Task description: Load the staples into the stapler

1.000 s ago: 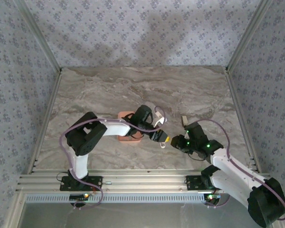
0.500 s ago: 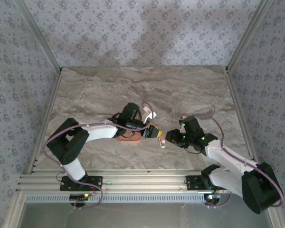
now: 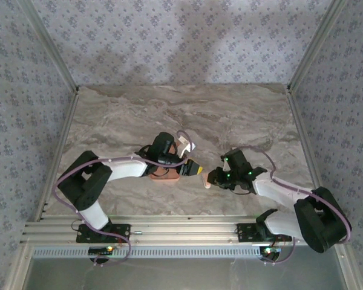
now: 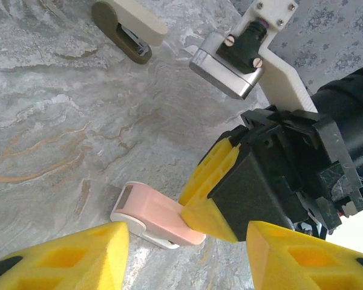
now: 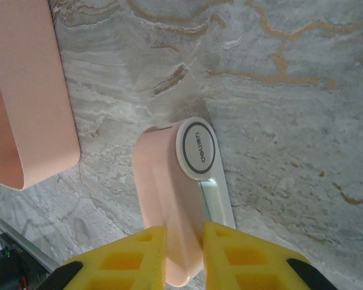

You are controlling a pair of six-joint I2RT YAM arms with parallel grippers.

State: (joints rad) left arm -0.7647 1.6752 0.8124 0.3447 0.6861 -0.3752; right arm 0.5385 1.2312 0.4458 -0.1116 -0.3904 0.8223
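**Right gripper clamps the pink stapler; tray contents hidden**

One container is on the marble table (image 3: pixel 242 115): a salmon-pink tray (image 3: pixel 160 177). From above, the left arm lies across most of it, leaving a small patch of pink showing. In the right wrist view the tray (image 5: pixel 24 90) shows its smooth outer wall and rounded corner, and only a part of its inside. What it holds cannot be told.

There are two staplers. The pink stapler (image 5: pixel 163 181) is pinched at one end between the yellow fingers of the right gripper (image 5: pixel 183 254), which presses on both of its long sides. Its free end has a round white cap, and a pale strip runs along one side. The left wrist view shows the same pink stapler (image 4: pixel 154 214) lying low, its white underside seemingly on the marble, with the right gripper (image 4: pixel 196 208) closed on its near end. From above, the pink stapler (image 3: pixel 206 183) sits near the front of the table, just right of the tray and apart from it, at the tip of the right gripper (image 3: pixel 212 179).

The second stapler is tan with a cream top (image 4: pixel 130 24). It lies alone on the marble, well apart from the pink one and from both grippers.

The left gripper (image 4: pixel 186 254) hangs with its two yellow fingers spread wide, grasping nothing, just short of the pink stapler. From above, the left gripper (image 3: pixel 192 167) faces the right gripper at close range.
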